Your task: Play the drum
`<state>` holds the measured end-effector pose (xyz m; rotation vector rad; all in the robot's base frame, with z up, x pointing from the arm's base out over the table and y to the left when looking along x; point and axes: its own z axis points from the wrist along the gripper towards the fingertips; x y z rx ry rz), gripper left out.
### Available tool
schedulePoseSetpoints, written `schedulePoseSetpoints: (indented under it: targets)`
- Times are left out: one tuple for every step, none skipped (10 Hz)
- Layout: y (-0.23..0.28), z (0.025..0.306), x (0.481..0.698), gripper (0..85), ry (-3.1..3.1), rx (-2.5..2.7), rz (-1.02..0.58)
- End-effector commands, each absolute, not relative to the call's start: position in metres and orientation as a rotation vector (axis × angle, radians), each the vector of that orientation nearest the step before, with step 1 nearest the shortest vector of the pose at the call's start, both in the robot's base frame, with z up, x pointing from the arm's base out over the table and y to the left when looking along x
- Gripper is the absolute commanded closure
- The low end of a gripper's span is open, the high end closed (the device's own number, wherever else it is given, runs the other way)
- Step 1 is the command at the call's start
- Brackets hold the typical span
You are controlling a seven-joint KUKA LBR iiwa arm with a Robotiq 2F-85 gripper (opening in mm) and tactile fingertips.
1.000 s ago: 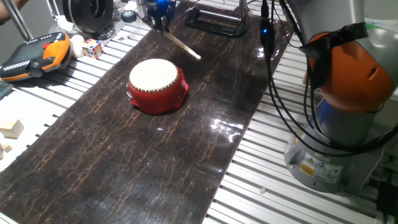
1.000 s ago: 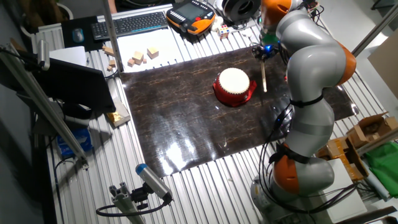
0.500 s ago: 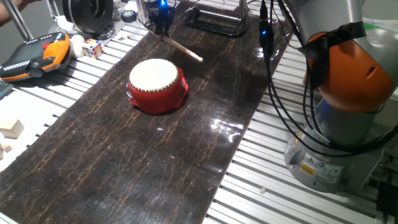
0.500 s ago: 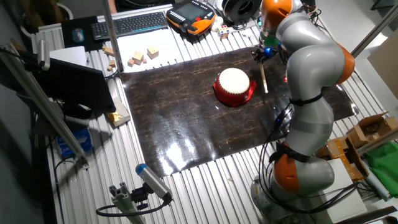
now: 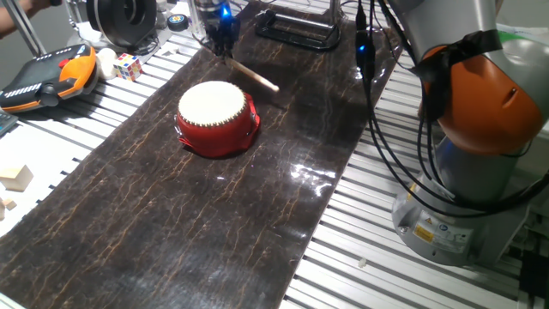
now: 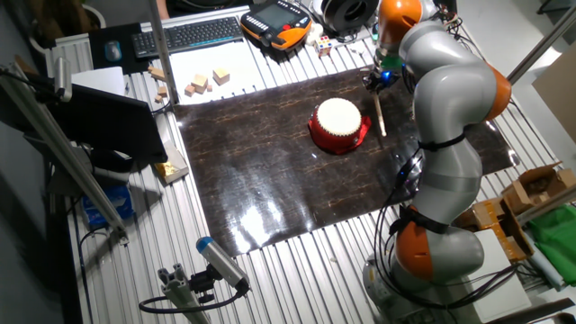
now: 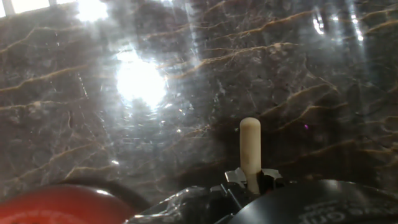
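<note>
The drum [image 5: 216, 116] is a squat red pot with a cream skin, standing on the dark marbled mat [image 5: 171, 223]; the other fixed view shows the drum [image 6: 338, 122] mid-mat. My gripper [image 5: 224, 41] hangs just beyond the drum's far side, shut on a thin pale wooden stick [image 5: 254, 75] that slants down to the right, its tip low over the mat beside the drum. In the hand view the gripper [image 7: 250, 182] clamps the stick [image 7: 250, 146], which points away over the mat, and the drum's red edge [image 7: 56, 205] shows at the bottom left.
An orange teach pendant [image 5: 50, 75], a colour cube [image 5: 129, 66] and wooden blocks [image 5: 15, 178] lie left of the mat. A black frame [image 5: 296, 30] sits at its far end. The arm's base [image 5: 480, 146] and cables [image 5: 386, 146] stand to the right.
The gripper with the stick has sunk slightly and come a little nearer to the drum; the stick's tip is lower over the mat. The drum has not moved.
</note>
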<state>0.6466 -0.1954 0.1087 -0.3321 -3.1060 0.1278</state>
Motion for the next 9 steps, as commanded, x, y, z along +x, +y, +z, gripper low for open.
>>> schedulePoseSetpoints:
  targets:
    - [-0.194, 0.104, 0.647, 64.7, -3.105, -0.326, 0.131]
    - [-0.193, 0.099, 0.648, 64.7, -3.094, -0.323, 0.120]
    - [-0.192, 0.094, 0.648, 64.7, -3.089, -0.320, 0.113]
    - [-0.191, 0.090, 0.648, 64.7, -3.087, -0.313, 0.116]
    - [-0.191, 0.087, 0.648, 64.7, -3.085, -0.313, 0.104]
    - [-0.190, 0.082, 0.647, 64.7, -3.088, -0.310, 0.099]
    - [-0.189, 0.078, 0.647, 64.7, -3.093, -0.308, 0.096]
    - [-0.189, 0.073, 0.647, 64.7, -3.097, -0.308, 0.093]
    - [-0.188, 0.068, 0.647, 64.7, -3.104, -0.306, 0.090]
